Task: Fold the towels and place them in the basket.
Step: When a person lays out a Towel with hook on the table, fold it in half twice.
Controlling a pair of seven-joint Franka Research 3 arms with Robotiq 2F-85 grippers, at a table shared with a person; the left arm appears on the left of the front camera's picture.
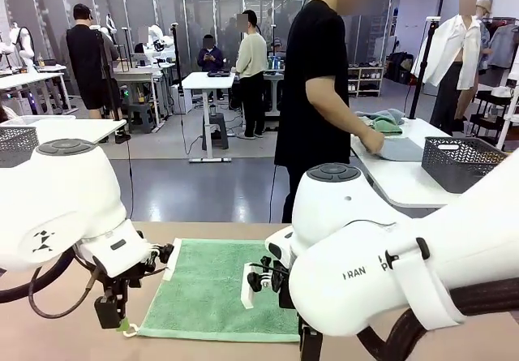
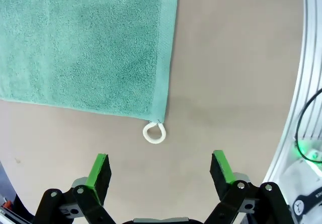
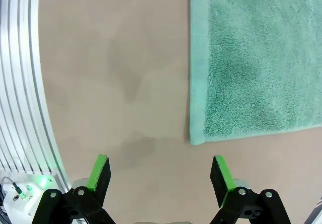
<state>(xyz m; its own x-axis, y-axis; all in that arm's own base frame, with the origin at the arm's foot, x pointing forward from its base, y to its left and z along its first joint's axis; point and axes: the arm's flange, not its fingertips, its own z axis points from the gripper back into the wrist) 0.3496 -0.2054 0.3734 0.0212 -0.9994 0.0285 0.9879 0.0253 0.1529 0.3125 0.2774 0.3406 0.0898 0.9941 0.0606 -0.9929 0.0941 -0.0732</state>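
Now my left gripper (image 2: 161,166) hangs with its jaws spread wide and empty above the bare tan table (image 2: 236,83), just short of the small white loop (image 2: 154,132) at the near left corner of the mint-green towel (image 1: 211,292), which lies flat and unfolded between my two arms. At the towel's other near corner my right gripper (image 3: 161,166) hovers equally wide, holding nothing, its green pads (image 3: 99,171) clear of the cloth. Farther right, on a white side table (image 1: 405,178), the dark mesh basket (image 1: 462,162) stands near the person's hand (image 1: 373,140), which rests on folded cloth.
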